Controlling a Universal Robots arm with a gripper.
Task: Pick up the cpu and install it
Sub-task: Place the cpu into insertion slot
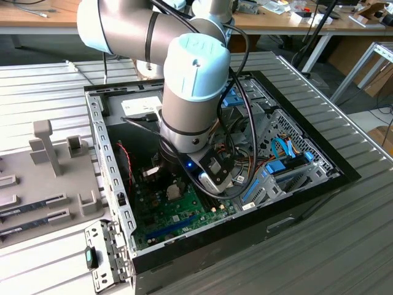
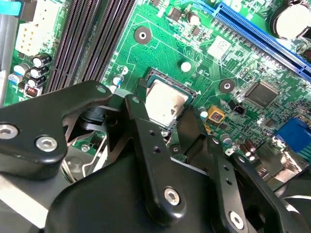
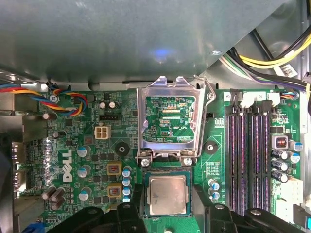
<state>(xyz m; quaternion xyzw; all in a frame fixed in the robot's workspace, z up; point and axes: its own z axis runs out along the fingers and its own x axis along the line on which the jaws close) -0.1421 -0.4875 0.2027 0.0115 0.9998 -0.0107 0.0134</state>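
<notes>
The black jaws stand spread either side of the small square silver-topped cpu (image 3: 167,194), which lies in the green motherboard's (image 3: 92,160) socket, released.

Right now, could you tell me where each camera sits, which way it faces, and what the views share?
Exterior view: off the arm, looking down at the open computer case; the arm reaches into it.
First wrist view: on the arm, facing the motherboard; the cpu lies in its socket beside the raised retention frame, between the gripper fingers.
Second wrist view: on the arm, angled over the gripper at the cpu.
Both wrist views share cpu, motherboard and fingers.
</notes>
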